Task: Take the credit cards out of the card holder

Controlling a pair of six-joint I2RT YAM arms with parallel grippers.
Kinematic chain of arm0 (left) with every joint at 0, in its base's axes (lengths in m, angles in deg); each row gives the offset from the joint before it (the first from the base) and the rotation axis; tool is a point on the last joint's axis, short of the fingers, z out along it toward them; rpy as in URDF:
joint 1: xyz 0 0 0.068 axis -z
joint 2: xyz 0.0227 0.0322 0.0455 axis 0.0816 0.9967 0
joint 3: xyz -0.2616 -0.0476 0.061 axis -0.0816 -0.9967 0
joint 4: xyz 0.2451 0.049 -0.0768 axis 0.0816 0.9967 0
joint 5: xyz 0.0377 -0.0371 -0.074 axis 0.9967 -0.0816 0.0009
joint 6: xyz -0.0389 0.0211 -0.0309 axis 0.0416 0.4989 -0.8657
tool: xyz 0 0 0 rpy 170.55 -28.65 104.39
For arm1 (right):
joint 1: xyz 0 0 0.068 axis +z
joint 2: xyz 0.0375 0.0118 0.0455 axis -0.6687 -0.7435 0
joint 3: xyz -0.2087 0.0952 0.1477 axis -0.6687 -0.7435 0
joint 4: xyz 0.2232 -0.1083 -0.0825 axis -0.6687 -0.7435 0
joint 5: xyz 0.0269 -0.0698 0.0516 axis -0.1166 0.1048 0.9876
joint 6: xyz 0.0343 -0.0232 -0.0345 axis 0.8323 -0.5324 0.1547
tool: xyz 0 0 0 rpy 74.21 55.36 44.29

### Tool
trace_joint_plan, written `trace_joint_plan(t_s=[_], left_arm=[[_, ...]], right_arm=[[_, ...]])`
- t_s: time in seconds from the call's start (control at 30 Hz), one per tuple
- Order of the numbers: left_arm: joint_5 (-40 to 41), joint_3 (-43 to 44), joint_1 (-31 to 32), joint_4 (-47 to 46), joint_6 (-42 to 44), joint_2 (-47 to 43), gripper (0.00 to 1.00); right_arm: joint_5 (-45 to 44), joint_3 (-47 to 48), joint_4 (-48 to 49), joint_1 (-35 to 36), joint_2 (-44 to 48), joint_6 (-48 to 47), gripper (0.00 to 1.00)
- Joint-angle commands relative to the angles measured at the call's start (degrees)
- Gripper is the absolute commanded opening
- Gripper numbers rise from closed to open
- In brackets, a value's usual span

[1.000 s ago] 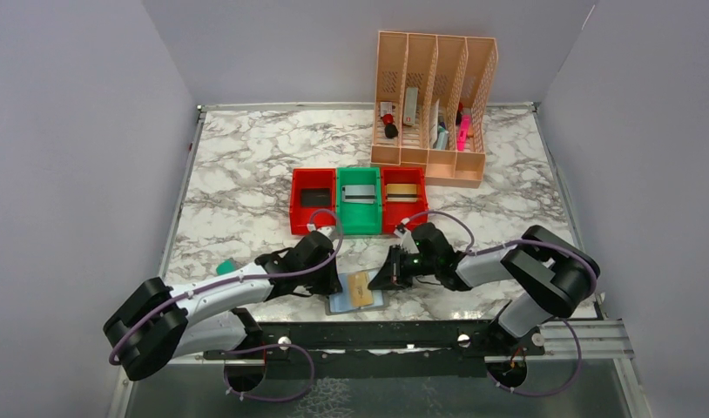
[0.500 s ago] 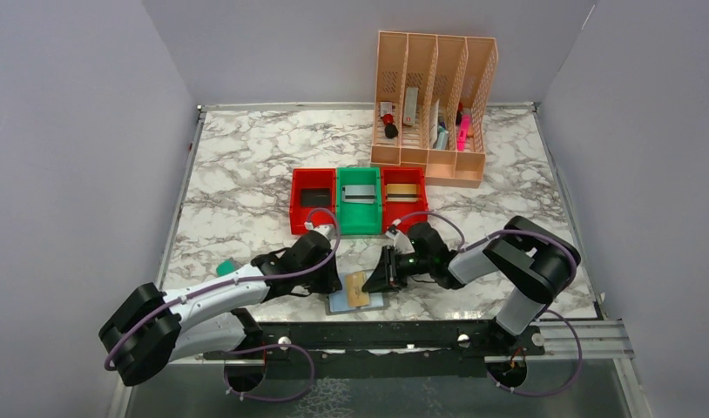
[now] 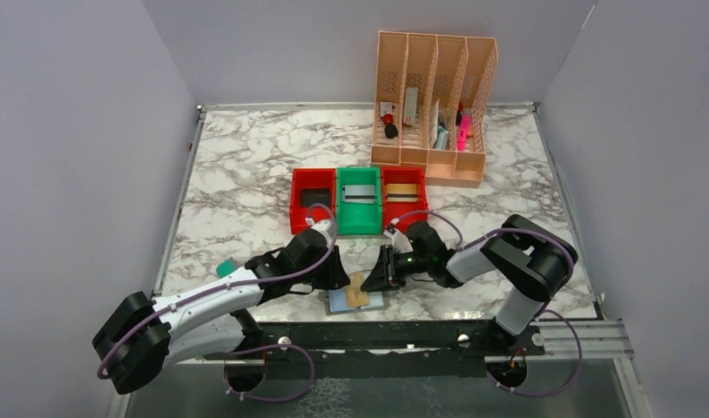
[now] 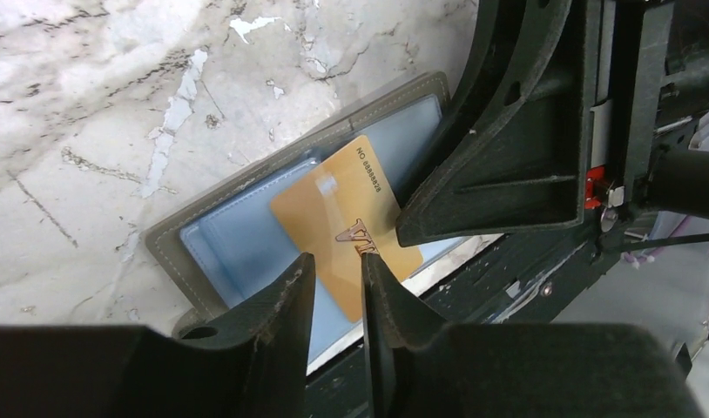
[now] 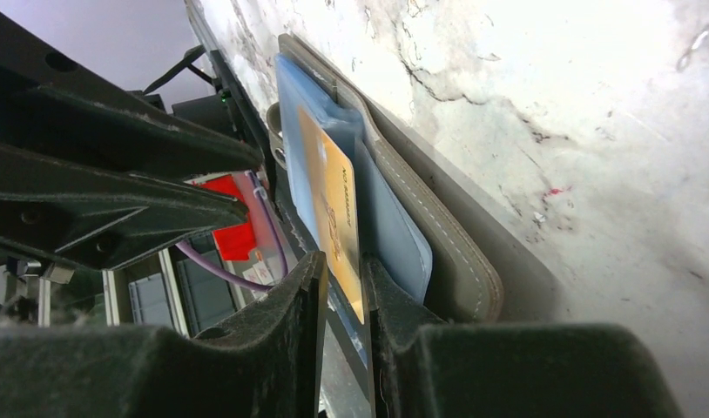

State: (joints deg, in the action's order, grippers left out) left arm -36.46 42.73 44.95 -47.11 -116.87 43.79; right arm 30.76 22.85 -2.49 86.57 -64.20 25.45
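Tools have both stayed at the holder since 1 second ago: the left tool has risen a little. Holder lies open at the desk's near edge, midway along it, with 1 gold card slanting out of its pocket. Left tool's jaws stand slightly apart over the card's near end. Card's edge sits in the right tool's narrow gap; whether it is pinched I cannot tell.
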Motion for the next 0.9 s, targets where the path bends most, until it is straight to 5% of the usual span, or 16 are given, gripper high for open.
trace_joint_plan(t_s=[0.0, 0.87], left_arm=[[-5.2, -1.0, 0.0, -4.1, -0.5, 1.7, 0.27], [-7.1, -8.0, 0.2, -10.8, -2.2, 6.8, 0.13]], right_arm=[[1.1, 0.6, 0.0, -0.1, -1.2, -0.8, 0.26], [0.6, 3.5, -1.3, 1.5, -1.9, -0.9, 0.30]])
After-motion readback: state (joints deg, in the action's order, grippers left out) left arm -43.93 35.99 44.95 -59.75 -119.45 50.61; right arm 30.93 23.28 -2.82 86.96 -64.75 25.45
